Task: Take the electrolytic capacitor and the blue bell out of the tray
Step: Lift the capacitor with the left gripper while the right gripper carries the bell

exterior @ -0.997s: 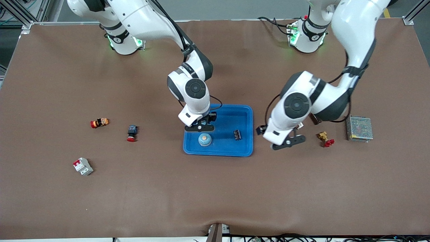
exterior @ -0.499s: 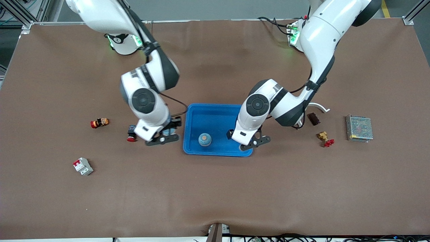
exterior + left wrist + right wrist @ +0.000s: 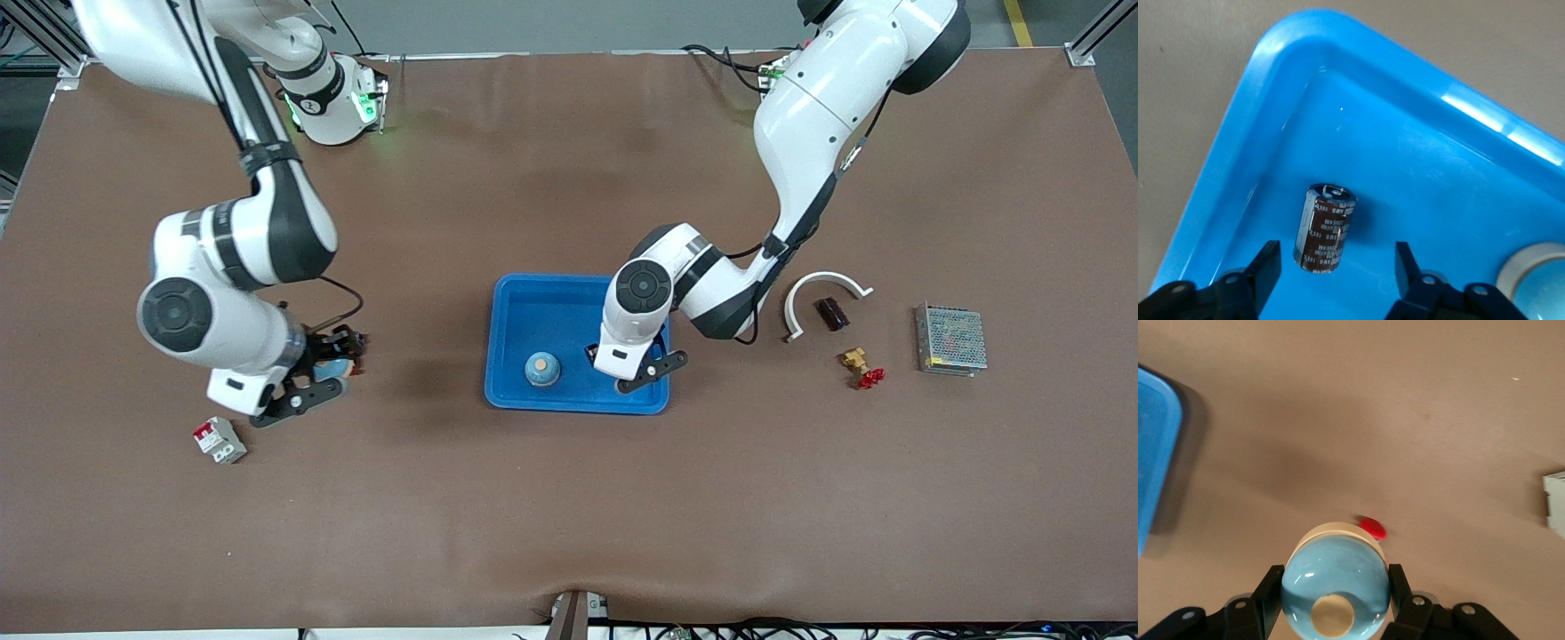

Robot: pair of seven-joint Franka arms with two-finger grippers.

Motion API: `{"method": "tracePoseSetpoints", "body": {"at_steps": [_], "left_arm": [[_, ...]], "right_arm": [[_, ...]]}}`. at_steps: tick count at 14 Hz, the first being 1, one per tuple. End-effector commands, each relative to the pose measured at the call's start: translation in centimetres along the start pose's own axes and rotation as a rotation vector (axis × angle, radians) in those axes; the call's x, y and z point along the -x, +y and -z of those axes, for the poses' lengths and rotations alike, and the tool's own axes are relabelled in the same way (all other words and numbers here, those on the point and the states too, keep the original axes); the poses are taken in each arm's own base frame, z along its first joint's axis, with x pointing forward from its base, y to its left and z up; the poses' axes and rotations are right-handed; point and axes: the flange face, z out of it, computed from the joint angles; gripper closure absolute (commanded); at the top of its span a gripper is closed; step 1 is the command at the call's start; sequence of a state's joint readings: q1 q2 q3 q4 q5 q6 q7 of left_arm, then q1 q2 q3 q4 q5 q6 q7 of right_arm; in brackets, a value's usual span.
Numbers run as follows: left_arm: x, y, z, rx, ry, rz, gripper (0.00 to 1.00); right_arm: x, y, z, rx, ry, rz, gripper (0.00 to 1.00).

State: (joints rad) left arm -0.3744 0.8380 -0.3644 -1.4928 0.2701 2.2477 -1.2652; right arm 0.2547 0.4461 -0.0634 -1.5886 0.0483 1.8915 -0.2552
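The left gripper (image 3: 1335, 270) hangs open over the blue plastic tray (image 3: 524, 302), jaws straddling a dark cylindrical capacitor (image 3: 1325, 228) lying by the tray's corner. The right gripper (image 3: 1331, 603) clamps a pale-blue domed bell (image 3: 1335, 587) above the brown table (image 3: 569, 498).

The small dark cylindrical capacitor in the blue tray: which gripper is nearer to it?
Left. The left gripper hangs right over the capacitor, fingers either side of it. The right gripper is off the blue tray, holding a light-blue bell.
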Motion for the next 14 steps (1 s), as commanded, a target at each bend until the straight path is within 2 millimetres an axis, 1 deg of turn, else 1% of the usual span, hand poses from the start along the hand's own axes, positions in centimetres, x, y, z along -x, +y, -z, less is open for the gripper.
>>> {"method": "tracePoseSetpoints", "body": {"at_steps": [1,3,4,5,6,7,8,9,10,11,13,14], "left_arm": [[-0.5,0.4,0.3,0.002,0.032,0.012,0.31],[-0.6,0.4,0.2,0.001,0.031,0.006,0.35],[-0.6,0.4,0.2,0.001,0.031,0.006,0.42],[-0.7,0.3,0.2,0.0,0.033,0.004,0.51],[-0.7,0.4,0.1,-0.004,0.04,-0.004,0.62],[-0.8,0.2,0.0,-0.01,0.051,-0.012,0.71],[-0.7,0.2,-0.2,-0.015,0.055,-0.019,0.72],[-0.6,0.2,-0.1,-0.013,0.056,-0.026,0.8],[-0.8,0.1,0.2,-0.016,0.058,-0.043,0.97],[-0.8,0.3,0.9,-0.013,0.062,-0.064,1.0],[-1.2,0.2,3.0,-0.015,0.076,-0.062,1.0],[-1.6,0.1,4.8,-0.01,0.088,-0.054,1.0]], "right_arm": [[0.9,3.0,-0.1,-0.024,0.007,0.074,0.43],[1.3,5.5,-1.0,-0.023,0.02,0.115,0.43],[1.4,6.5,-1.5,-0.02,0.029,0.139,0.43],[1.5,7.5,-2.4,-0.02,0.031,0.158,0.43],[1.6,8.8,-3.5,-0.018,0.038,0.179,0.43],[1.8,9.6,-4.4,-0.016,0.041,0.204,0.43],[1.9,10.1,-5.3,-0.013,0.046,0.22,0.43],[2.0,10.5,-6.1,-0.009,0.051,0.233,0.43],[1.9,10.9,-7.1,-0.006,0.055,0.253,0.43],[2.0,11.9,-8.1,-0.003,0.059,0.271,0.43],[2.1,13.2,-10.4,-0.004,0.056,0.307,0.43],[2.1,13.8,-11.1,-0.002,0.057,0.326,0.43]]}}
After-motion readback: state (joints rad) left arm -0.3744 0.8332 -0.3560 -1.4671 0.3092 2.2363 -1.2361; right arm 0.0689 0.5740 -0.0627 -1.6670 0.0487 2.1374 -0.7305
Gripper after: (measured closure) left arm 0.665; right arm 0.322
